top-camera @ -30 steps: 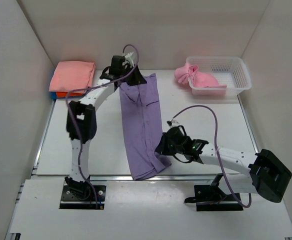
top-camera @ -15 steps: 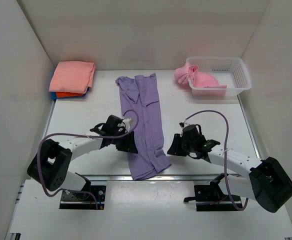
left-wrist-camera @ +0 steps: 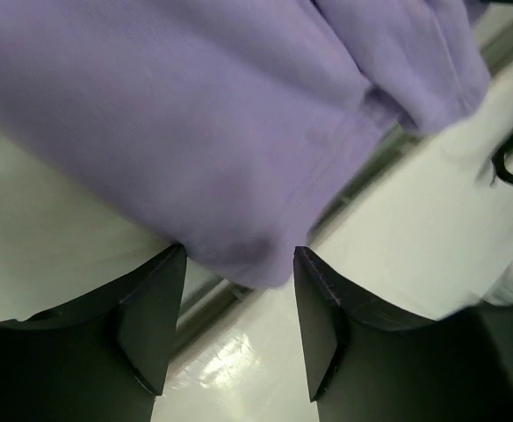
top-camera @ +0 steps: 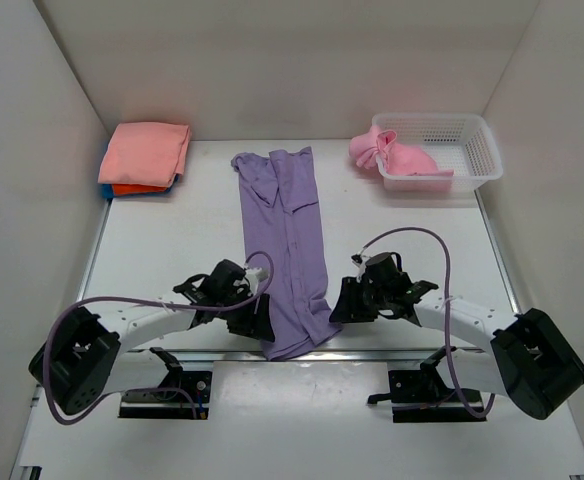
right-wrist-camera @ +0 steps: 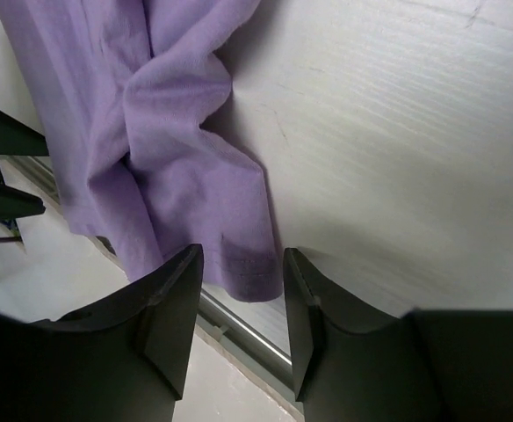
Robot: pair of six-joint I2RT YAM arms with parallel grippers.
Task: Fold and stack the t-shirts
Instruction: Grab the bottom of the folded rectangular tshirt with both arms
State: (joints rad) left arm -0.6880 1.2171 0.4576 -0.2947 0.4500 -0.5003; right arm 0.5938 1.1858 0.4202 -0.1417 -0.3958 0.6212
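**Both arms pulled in to the near hem of the purple shirt**

Change: a second ago the left arm reached over the collar. It has since swung back to the near table edge, and both pincers have spread their jaws.

1. Left pincer: released and holding nothing. The wrist view shows the fingers parted with the hem's left corner just ahead, between them.
2. Right pincer: also released and empty, with the hem's right corner just ahead of its parted fingers.
3. Purple shirt: lies flat between the two pincers. Its long axis runs straight away from them, with the hem nearest and the collar farthest. Each arm is equally close to its own corner, so the next pinch likely takes both corners together.
4. Folded stack: well beyond and to the left of the left pincer. A salmon shirt is on top, with orange and blue edges showing beneath.
5. Basket: well beyond and to the right of the right pincer. A pink shirt spills over its left rim.
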